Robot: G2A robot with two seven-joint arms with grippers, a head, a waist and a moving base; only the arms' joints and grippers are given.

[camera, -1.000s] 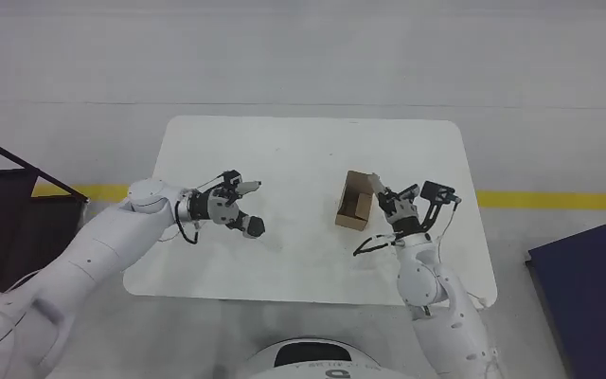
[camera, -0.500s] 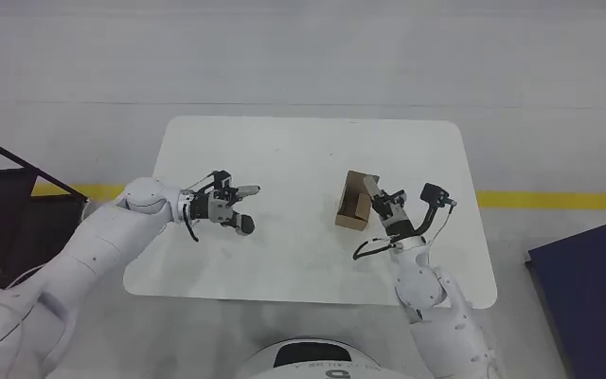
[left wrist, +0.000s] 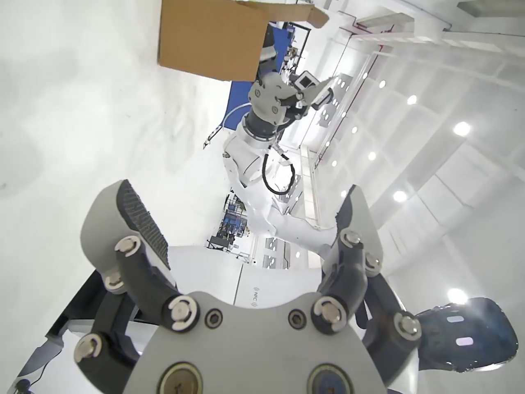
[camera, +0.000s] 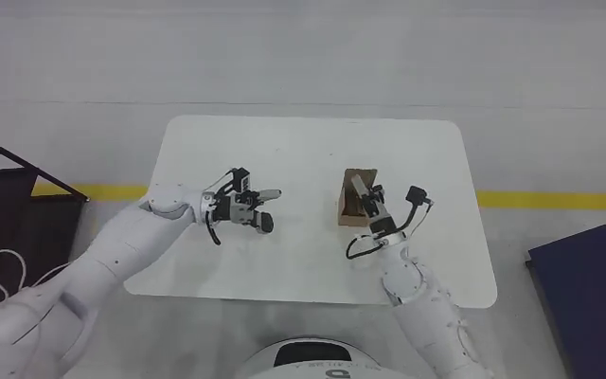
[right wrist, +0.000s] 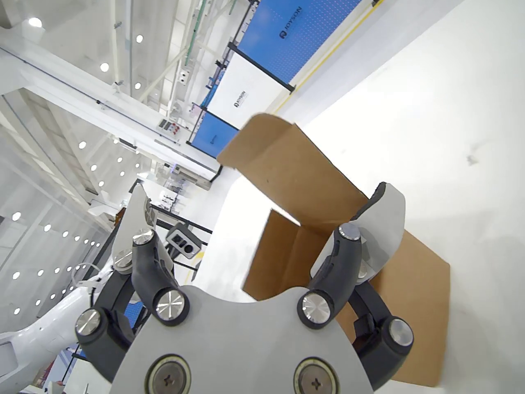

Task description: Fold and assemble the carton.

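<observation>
A brown carton (camera: 356,196) stands on the white table (camera: 284,152), right of centre, with a flap raised. My right gripper (camera: 390,198) is open at the carton's right side. In the right wrist view one finger (right wrist: 383,215) rests against the carton (right wrist: 295,166) wall and the other hangs free, with the right gripper (right wrist: 260,207) spread wide. My left gripper (camera: 269,208) is open and holds nothing, well to the left of the carton. In the left wrist view the left gripper (left wrist: 246,215) faces the carton (left wrist: 209,38), with the other arm behind it.
The table has bare surface between my left gripper and the carton, and all along its far half. A yellow floor line (camera: 540,199) runs past the table's sides. A dark frame (camera: 28,175) stands off the left edge.
My left gripper has moved right, toward the carton. My right gripper has shifted left against the carton, and the carton's flap now stands more upright.
</observation>
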